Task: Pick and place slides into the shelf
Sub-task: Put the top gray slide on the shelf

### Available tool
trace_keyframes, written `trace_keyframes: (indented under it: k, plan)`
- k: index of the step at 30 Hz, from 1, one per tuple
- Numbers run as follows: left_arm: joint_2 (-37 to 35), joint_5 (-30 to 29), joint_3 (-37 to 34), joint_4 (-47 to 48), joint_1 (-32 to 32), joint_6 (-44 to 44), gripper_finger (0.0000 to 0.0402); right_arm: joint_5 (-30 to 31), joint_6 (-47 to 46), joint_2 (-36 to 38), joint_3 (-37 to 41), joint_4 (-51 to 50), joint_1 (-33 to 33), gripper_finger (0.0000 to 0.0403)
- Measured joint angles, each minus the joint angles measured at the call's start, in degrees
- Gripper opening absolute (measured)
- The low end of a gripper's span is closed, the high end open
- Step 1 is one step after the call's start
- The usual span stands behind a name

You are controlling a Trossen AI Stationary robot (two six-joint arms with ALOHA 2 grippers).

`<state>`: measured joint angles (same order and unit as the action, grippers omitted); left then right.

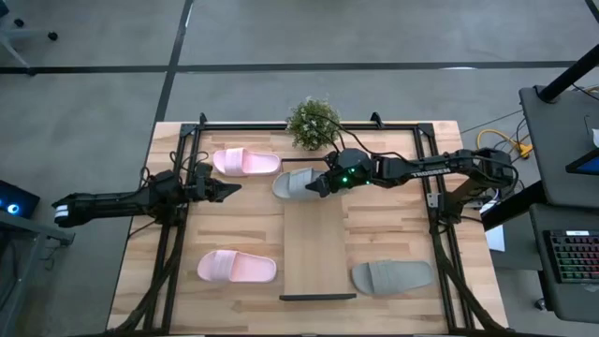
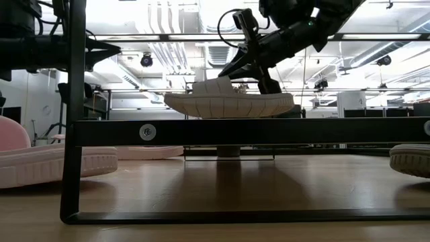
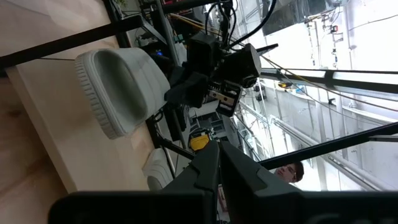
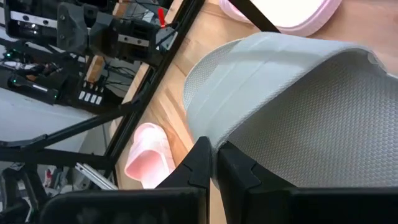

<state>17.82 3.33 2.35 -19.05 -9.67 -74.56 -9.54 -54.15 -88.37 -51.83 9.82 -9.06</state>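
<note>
The large wooden tabletop carries the long, narrow light-wood shelf with thin black wire rims at its short ends, lying lengthwise down the middle. Three slides lie on the tabletop off the shelf: a pale pink open-toe slide sandal at the far left, a second pale pink slide sandal at the near left, and a grey slide sandal at the near right. The fourth, a grey slide sandal with a ribbed sole edge, is over the shelf's far end; the low view shows it lifted clear above the board, roughly level. The right gripper has its fingers pressed together on this sandal's strap, which the right wrist view shows pinched at its edge. The left gripper waits beside the far pink sandal, fingers pressed together on nothing. The main risk, in my judgement, is the thin grip: the strap is pinched at one edge, so the sandal could swing, twist or slip out. Released from this height it may land crooked, overhang the far wire rim, or crowd space the other three need. A small potted green plant just beyond could be brushed.
</note>
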Motion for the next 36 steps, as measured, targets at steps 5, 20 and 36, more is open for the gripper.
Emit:
trace_keyframes:
  k: [5,20,36]
  plan:
    - [-0.13,0.0,0.0,-0.01,0.01,0.0,0.0,-0.11,0.14,-1.11,0.02,0.88,0.0,0.0009]
    - [-0.46,0.9,0.02,-0.02,0.02,0.0,0.0,-1.61,0.42,-5.74,0.02,5.9,-0.85,0.0009]
    - [-0.46,1.2,0.02,0.0,0.01,0.0,0.0,-2.87,1.27,-5.63,0.95,5.47,-3.3,0.0009]
